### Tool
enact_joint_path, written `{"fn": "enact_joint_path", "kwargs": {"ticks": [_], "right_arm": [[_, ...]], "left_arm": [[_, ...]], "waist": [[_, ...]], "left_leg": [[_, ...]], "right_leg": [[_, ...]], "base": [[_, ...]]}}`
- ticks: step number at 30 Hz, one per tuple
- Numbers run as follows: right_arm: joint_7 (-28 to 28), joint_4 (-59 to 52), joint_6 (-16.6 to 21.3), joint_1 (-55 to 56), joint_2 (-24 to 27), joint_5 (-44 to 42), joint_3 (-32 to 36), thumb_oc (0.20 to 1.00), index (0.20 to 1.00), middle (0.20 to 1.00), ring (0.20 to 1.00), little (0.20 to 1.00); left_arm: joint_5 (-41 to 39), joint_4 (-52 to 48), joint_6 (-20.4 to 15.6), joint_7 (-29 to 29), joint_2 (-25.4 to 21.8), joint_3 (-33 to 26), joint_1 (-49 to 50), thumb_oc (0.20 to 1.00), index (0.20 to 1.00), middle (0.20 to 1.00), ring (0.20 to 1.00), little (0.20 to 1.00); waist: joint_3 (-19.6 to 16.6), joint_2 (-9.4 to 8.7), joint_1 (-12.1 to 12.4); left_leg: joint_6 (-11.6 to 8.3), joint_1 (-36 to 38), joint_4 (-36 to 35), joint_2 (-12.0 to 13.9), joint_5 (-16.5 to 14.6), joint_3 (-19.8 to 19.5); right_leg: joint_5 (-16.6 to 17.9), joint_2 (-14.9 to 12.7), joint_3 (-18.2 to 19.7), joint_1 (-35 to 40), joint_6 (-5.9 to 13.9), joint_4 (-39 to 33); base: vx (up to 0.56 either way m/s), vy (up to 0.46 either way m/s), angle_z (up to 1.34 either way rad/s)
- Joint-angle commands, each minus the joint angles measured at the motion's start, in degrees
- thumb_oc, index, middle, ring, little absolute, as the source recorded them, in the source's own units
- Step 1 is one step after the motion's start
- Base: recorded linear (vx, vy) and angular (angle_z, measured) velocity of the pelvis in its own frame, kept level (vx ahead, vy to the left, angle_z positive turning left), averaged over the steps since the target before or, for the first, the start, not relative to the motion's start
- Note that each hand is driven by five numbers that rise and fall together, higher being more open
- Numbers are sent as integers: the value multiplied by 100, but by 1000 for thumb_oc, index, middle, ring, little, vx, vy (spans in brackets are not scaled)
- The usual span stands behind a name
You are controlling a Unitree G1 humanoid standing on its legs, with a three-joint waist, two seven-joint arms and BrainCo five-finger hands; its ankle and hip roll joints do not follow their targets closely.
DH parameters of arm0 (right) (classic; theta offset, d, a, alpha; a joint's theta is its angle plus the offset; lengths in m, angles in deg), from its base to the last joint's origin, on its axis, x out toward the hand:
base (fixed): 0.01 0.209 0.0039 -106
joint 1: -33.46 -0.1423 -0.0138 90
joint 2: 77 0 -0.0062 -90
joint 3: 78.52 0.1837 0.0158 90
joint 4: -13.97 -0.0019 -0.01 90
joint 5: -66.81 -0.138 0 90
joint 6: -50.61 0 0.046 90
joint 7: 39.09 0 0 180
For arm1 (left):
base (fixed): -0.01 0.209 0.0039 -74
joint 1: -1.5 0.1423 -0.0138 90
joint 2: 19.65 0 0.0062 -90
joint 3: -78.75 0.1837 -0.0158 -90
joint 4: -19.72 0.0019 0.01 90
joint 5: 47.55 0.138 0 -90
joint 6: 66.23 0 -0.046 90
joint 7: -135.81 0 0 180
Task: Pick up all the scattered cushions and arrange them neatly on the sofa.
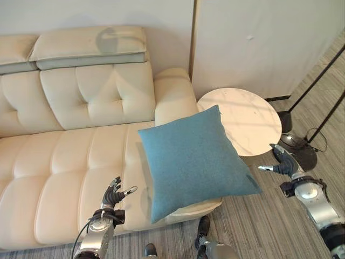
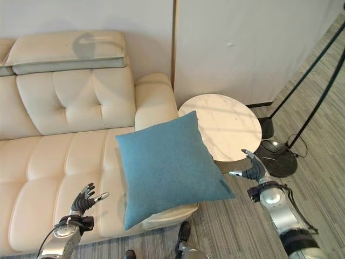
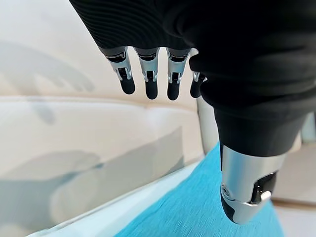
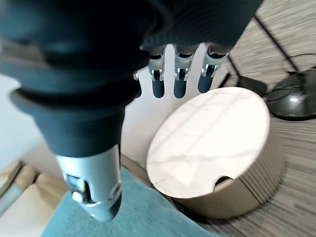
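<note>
A blue square cushion (image 1: 197, 159) is tilted over the right end of the cream leather sofa (image 1: 54, 167), its lower corners hanging past the seat's front edge. Whether it rests on the seat I cannot tell. My left hand (image 1: 114, 194) hovers open over the seat just left of the cushion, touching nothing; its straight fingers (image 3: 148, 79) show in the left wrist view with the cushion (image 3: 197, 207) beyond. My right hand (image 1: 283, 163) is open to the right of the cushion, above the floor. In the right wrist view, its fingers (image 4: 180, 74) point past the cushion (image 4: 133, 212).
A round marble-topped side table (image 1: 242, 121) stands against the sofa's right armrest, partly under the cushion's corner. A black lamp base (image 1: 302, 151) with slanted poles stands on the striped carpet to the right. A white wall runs behind.
</note>
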Motion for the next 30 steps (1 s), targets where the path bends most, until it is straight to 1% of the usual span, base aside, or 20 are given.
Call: {"fn": "enact_joint_path", "kwargs": {"ticks": [1, 2, 5, 6, 7, 9, 11, 12, 13, 14, 15, 19, 21, 23, 24, 25, 27, 29, 30], "right_arm": [[189, 487, -10, -821, -101, -349, -397, 1000, 1000, 1000, 1000, 1000], [231, 704, -49, -1045, -222, -424, -509, 1000, 1000, 1000, 1000, 1000], [315, 1489, -122, -1895, -559, -712, -839, 1000, 1000, 1000, 1000, 1000], [361, 1995, -171, -2366, -956, -1053, -980, 1000, 1000, 1000, 1000, 1000], [360, 2008, -165, -2384, -956, -1056, -983, 1000, 1000, 1000, 1000, 1000], [442, 2251, -155, -2771, -1364, -1514, -1005, 1000, 1000, 1000, 1000, 1000], [501, 2265, -109, -2971, -1665, -1869, -1019, 1000, 1000, 1000, 1000, 1000], [407, 1570, 95, -2774, -2066, -2324, -1250, 347, 347, 347, 347, 347], [408, 1568, 94, -2771, -2066, -2324, -1250, 347, 347, 347, 347, 347], [324, 1180, 238, -2490, -2147, -2529, -1233, 200, 200, 200, 200, 200], [291, 992, 281, -2336, -2174, -2590, -1237, 200, 200, 200, 200, 200], [145, 361, 483, -1574, -2449, -3059, -1000, 200, 200, 200, 200, 200], [83, 36, 599, -1200, -2604, -3340, -862, 200, 200, 200, 200, 200], [-56, -323, 687, -729, -2757, -3593, -750, 200, 200, 200, 200, 200], [-143, -680, 746, -362, -2790, -3647, -658, 200, 200, 200, 200, 200], [-142, -684, 745, -356, -2790, -3646, -658, 200, 200, 200, 200, 200], [-288, -1068, 776, -54, -2707, -3575, -595, 200, 200, 200, 200, 200], [-402, -1519, 820, 270, -2607, -3501, -480, 200, 200, 200, 200, 200], [-587, -2247, 885, 821, -2453, -3405, -191, 200, 200, 200, 200, 200]], "left_arm": [[-474, 135, -384, -104, -42, 420, -823, 1000, 1000, 1000, 1000, 1000], [-523, 216, -391, -135, 4, 551, -983, 1000, 1000, 1000, 1000, 1000], [-742, 614, -417, -218, 195, 939, -1751, 1000, 1000, 1000, 1000, 1000], [-898, 987, -421, -343, 420, 1254, -2414, 1000, 1000, 1000, 1000, 1000], [-901, 1000, -426, -341, 421, 1251, -2432, 1000, 1000, 1000, 1000, 1000], [-1053, 1296, -410, -477, 678, 1514, -3090, 1000, 1000, 1000, 1000, 1000], [-1083, 1436, -407, -541, 885, 1658, -3518, 1000, 1000, 1000, 1000, 1000], [-1135, 1094, -455, -590, 1119, 1858, -3732, 1000, 1000, 1000, 1000, 1000], [-1135, 1092, -454, -591, 1119, 1859, -3729, 1000, 1000, 1000, 1000, 1000], [-1183, 832, -495, -586, 1119, 1871, -3651, 479, 479, 479, 479, 479], [-1193, 730, -506, -567, 1100, 1856, -3598, 200, 200, 200, 200, 200], [-1330, 318, -597, -604, 1049, 1697, -3331, 200, 200, 200, 200, 200], [-1556, -38, -686, -620, 1142, 1595, -3092, 200, 200, 200, 200, 200], [-1603, -369, -717, -553, 1251, 1580, -2717, 200, 200, 200, 200, 200], [-1566, -713, -693, -466, 1285, 1596, -2354, 200, 200, 200, 200, 200], [-1565, -717, -692, -467, 1285, 1598, -2347, 200, 200, 200, 200, 200], [-1411, -1029, -668, -353, 1222, 1587, -2019, 200, 200, 200, 200, 200], [-1312, -1530, -659, -244, 1089, 1478, -1629, 200, 200, 200, 200, 200], [-1176, -2221, -642, -61, 849, 1252, -1062, 200, 200, 200, 200, 200]], "waist": [[323, -117, 48], [347, -74, 65], [447, -32, 79], [531, 5, 73], [540, 7, 69], [680, 42, 66], [778, 66, 44], [870, 54, -53], [869, 54, -53], [850, 57, -89], [840, 60, -108], [751, 77, -181], [700, 83, -204], [628, 99, -232], [559, 116, -249], [557, 116, -248], [461, 122, -269], [360, 134, -279], [162, 151, -293]], "left_leg": [[-308, -339, -480, 154, 491, -268], [-356, -382, -480, 199, 417, -314], [-405, -722, -480, 222, 541, -401], [-450, -861, -480, 251, 601, -451], [-450, -864, -480, 251, 603, -454], [-504, -987, -480, 269, 675, -506], [-534, -1037, -480, 274, 703, -534], [-546, -1079, -480, 254, 839, -533], [-546, -1078, -480, 254, 839, -533], [-548, -1017, -480, 254, 814, -506], [-546, -985, -480, 259, 802, -496], [-533, -784, -480, 266, 717, -412], [-514, -683, -480, 257, 667, -394], [-493, -563, -480, 238, 615, -385], [-473, -439, -480, 226, 557, -374], [-473, -437, -480, 226, 557, -373], [-447, -298, -480, 198, 494, -360], [-405, -129, -480, 162, 405, -350], [-355, 86, -480, 99, 311, -339]], "right_leg": [[-605, -298, 444, -107, 731, 189], [-687, -259, 472, -157, 776, 220], [-662, -269, 428, -453, 759, 291], [-667, -266, 389, -590, 762, 350], [-669, -267, 387, -593, 761, 354], [-676, -270, 368, -699, 763, 405], [-681, -272, 346, -750, 764, 433], [-545, -293, 274, -761, 715, 389], [-545, -292, 274, -760, 715, 388], [-542, -292, 271, -695, 722, 359], [-541, -290, 275, -669, 724, 345], [-528, -282, 307, -456, 741, 243], [-526, -293, 308, -342, 746, 205], [-543, -308, 302, -207, 748, 189], [-560, -328, 306, -51, 750, 173], [-559, -327, 306, -48, 750, 171], [-571, -351, 298, 117, 761, 135], [-578, -384, 323, 304, 782, 87], [-581, -424, 344, 543, 818, 10]], "base": [[-9, -56, 31], [-7, -49, 50], [-43, -72, 14], [-48, -59, 1], [-44, -58, 7], [-44, -42, 11], [-62, -28, 10], [-73, -11, 8], [-58, 12, 4], [0, 0, 0], [27, 48, -5], [28, 42, -5], [39, 43, -1], [57, 56, -2], [49, 49, 0], [57, 49, -1], [67, 47, -2], [112, 111, -5], [136, 164, -5]]}}
